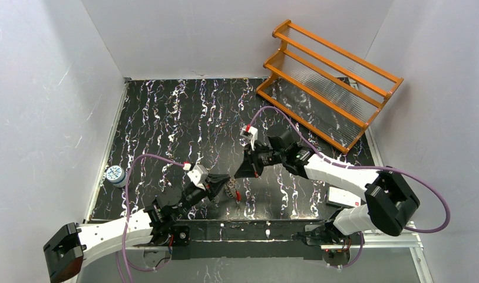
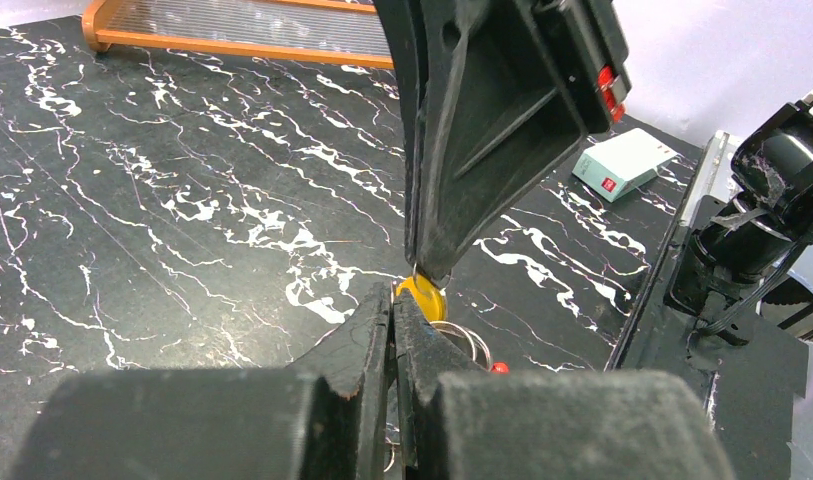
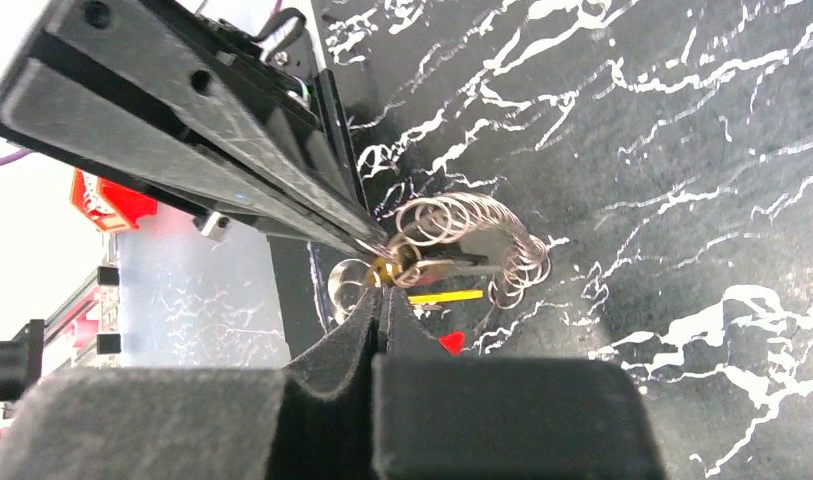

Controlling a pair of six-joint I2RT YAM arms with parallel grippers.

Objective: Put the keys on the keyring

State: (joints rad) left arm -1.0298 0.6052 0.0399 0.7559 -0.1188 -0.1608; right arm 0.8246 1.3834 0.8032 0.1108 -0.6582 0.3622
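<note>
The keyring (image 3: 477, 232) is a bunch of thin silvery wire loops with a small red piece (image 3: 450, 342), hanging just above the black marble table near its front edge. My left gripper (image 1: 224, 185) is shut on the loops, and wire shows between its pads (image 2: 407, 330). My right gripper (image 3: 382, 292) meets it tip to tip and is shut on the yellow-gold key (image 2: 423, 297), which touches the loops. A silvery key (image 3: 452, 267) seems to lie among the loops. In the top view the keyring (image 1: 231, 190) hangs between both tips.
An orange rack (image 1: 328, 82) with clear shelves stands at the back right. A white box (image 1: 344, 197) lies by the right arm's base. A small round white and blue object (image 1: 115, 175) sits at the table's left edge. White walls close in three sides.
</note>
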